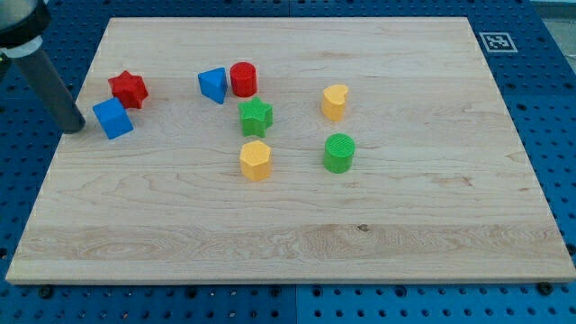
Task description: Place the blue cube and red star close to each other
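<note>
Two task blocks touching, blue cube (112, 119) below red star (128, 88), my tip (74, 127) just left of cube, gripping nothing.

A straight, smooth, dark grey-black cylindrical rod ends in my tip (75, 129), blunt and round.

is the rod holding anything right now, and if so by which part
Nothing is held. My tip is a bare rod end that can only push. It stands just to the view's left of the blue cube, which sits beside the red star.
</note>
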Robot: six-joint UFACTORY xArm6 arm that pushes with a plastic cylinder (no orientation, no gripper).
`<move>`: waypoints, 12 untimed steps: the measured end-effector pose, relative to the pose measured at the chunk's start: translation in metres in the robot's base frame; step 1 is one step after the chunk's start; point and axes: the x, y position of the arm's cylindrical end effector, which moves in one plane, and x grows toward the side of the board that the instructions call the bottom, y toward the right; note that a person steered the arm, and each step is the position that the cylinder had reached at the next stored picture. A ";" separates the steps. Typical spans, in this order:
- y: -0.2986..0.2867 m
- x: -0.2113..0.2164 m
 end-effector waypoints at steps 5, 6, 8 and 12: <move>0.002 -0.018; 0.056 -0.015; 0.104 0.011; -0.024 -0.065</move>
